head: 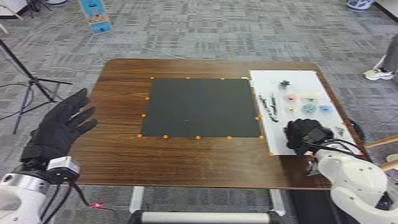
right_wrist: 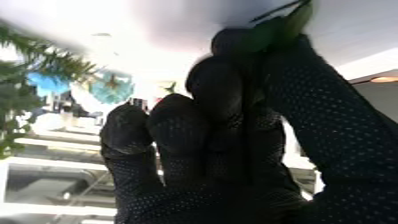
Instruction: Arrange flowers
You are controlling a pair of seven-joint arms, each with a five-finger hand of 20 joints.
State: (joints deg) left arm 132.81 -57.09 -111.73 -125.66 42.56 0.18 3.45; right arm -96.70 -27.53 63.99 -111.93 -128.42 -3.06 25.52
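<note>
barely starting imo: flowers (head: 309, 108) are sitting on white board (head: 266, 80), right hand (head: 305, 134) is pinching a green sprig (right_wrist: 300, 22), left hand (head: 60, 122) hanging open

This appears to be a robotics lab. Beyond both the black-gloved left hand (head: 64, 125) and the black-gloved right hand (head: 306, 134), grey patterned carpet (head: 204, 30) runs across the floor. A thin black tripod stand (head: 34, 80) rises to the left of the left hand. Between the hands, orange markers (head: 144, 115) edge a black rectangular sheet (head: 200, 107) on the brown wooden counter (head: 107, 155). Long white light strips (right_wrist: 53, 164) shine behind the right hand.
</note>
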